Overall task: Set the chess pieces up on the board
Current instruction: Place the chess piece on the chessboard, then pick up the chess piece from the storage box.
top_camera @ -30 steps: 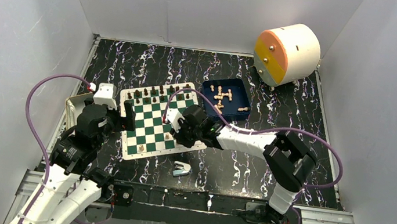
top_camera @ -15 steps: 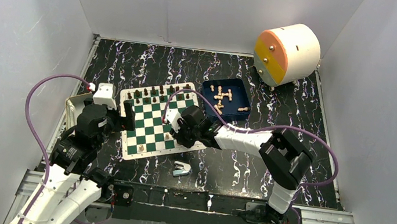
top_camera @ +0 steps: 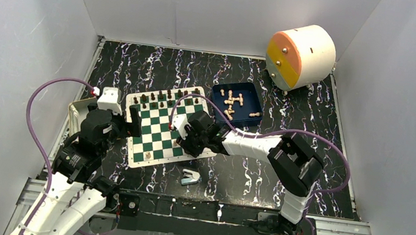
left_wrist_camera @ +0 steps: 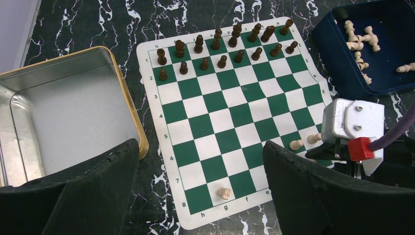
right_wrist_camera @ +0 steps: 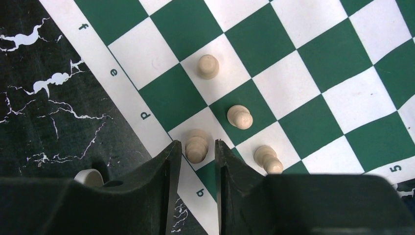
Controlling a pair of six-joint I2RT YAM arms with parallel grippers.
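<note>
Printed on white border of thin green-and-white checkered board [right_wrist_camera: 129, 95]: letters b, d, e, f, g, h; digits 2 to 8.

White arms [top_camera: 251, 143] carry purple cables [left_wrist_camera: 394, 135] and black end effectors [right_wrist_camera: 195, 146].

You are looking into a robot lab booth. Plain white walls [top_camera: 14, 35] box in the table [top_camera: 315, 126] on three sides. The table top is black with white streaks. At 6 o'clock a metal rail [top_camera: 211, 211] holds the left arm [top_camera: 73, 163] and the right arm [top_camera: 251, 145], and purple cables [top_camera: 69, 79] loop off them. At 1 o'clock sits a big white drum [top_camera: 310, 52] with an orange face.
</note>
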